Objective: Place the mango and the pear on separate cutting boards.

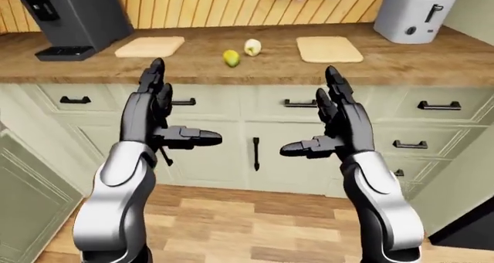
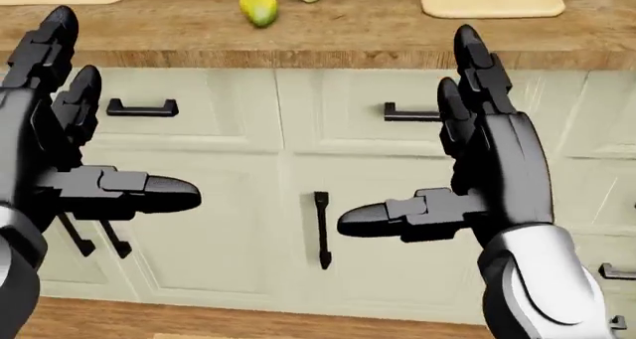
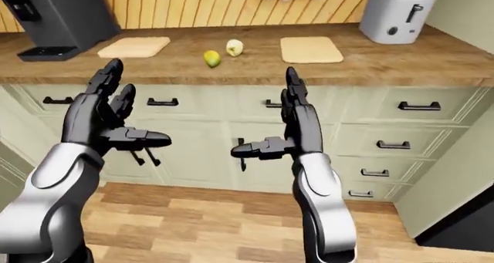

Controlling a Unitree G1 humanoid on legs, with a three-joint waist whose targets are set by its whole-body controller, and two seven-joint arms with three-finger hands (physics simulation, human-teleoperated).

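A yellow-green mango (image 1: 231, 57) lies on the wooden counter (image 1: 193, 66), with a pale pear (image 1: 252, 46) just to its upper right. Two light cutting boards lie flat on the counter with nothing on them: one (image 1: 150, 46) left of the fruit, one (image 1: 329, 49) to its right. Below the counter edge, in front of the cabinet doors, both black hands are held up with fingers spread. My left hand (image 1: 189, 104) is open and holds nothing. So is my right hand (image 1: 308, 112). Neither touches the fruit or the boards.
A black coffee machine (image 1: 73, 17) stands at the counter's left end and a grey toaster (image 1: 413, 11) at its right end. Pale green cabinets with black handles (image 1: 300, 103) run under the counter. Another cabinet (image 1: 23, 188) juts in at the right, above wood floor (image 1: 231, 228).
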